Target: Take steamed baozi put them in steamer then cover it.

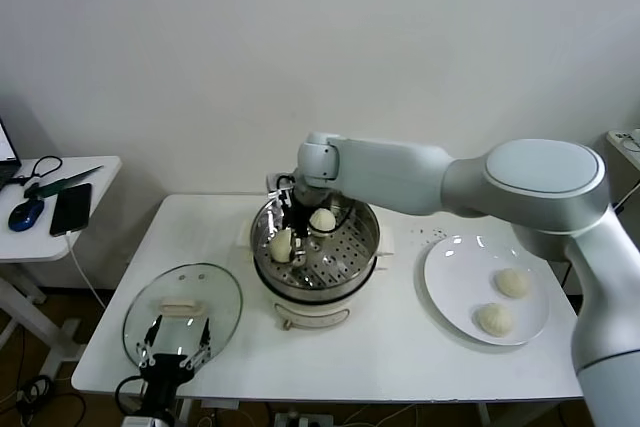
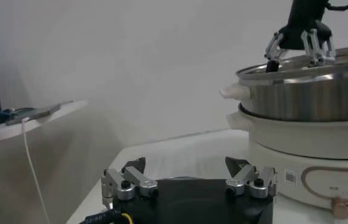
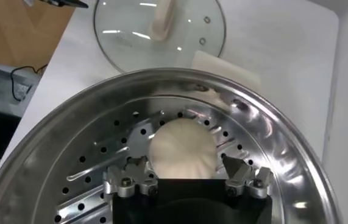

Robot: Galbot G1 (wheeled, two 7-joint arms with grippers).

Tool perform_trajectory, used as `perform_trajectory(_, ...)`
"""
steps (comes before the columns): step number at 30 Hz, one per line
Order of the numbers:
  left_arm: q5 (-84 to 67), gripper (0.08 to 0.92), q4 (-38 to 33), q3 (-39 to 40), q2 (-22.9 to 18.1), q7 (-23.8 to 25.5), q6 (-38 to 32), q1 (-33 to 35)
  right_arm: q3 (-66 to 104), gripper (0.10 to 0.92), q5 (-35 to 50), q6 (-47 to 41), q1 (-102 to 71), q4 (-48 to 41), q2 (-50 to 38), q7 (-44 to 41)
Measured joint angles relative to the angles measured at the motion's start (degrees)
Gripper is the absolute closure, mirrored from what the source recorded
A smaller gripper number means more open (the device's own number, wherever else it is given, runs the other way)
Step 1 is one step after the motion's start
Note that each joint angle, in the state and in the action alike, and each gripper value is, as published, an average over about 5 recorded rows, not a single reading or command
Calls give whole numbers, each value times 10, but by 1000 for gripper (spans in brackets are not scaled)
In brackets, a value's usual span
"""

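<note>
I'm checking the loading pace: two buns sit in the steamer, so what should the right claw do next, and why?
Probably lift the right claw straight up out of the steamer. It is open, a baozi rests free on the tray between its fingers, and two more buns wait on the plate.

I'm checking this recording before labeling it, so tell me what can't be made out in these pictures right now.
- Steamer floor, head view: partly hidden by the right gripper and its arm.
- Second baozi, right wrist view: cut off; only one baozi shows.
- Steamer contents, left wrist view: hidden by the steel wall.
- Cover, head view: near edge hidden by the left gripper.
- Plate: in neither wrist view.
</note>
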Motion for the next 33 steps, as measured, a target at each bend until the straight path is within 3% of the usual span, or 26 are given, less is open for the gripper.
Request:
perform_trajectory(7, 0, 177, -2, -1, 1, 0, 0, 1, -7, 203, 3, 11, 47, 47, -55, -24)
perform_trajectory(16, 2, 177, -4, -1, 2, 0, 2, -1, -12, 203, -29, 25, 100, 138, -192, -58)
perform_trajectory(24, 4, 177, -6, -3, -1, 0, 6, 0, 14, 203, -117, 40, 69, 211, -340, -84)
perform_trajectory(33, 10, 177, -11, -1, -7, 0, 13, 0, 95, 203, -239, 63, -50, 233, -469, -105)
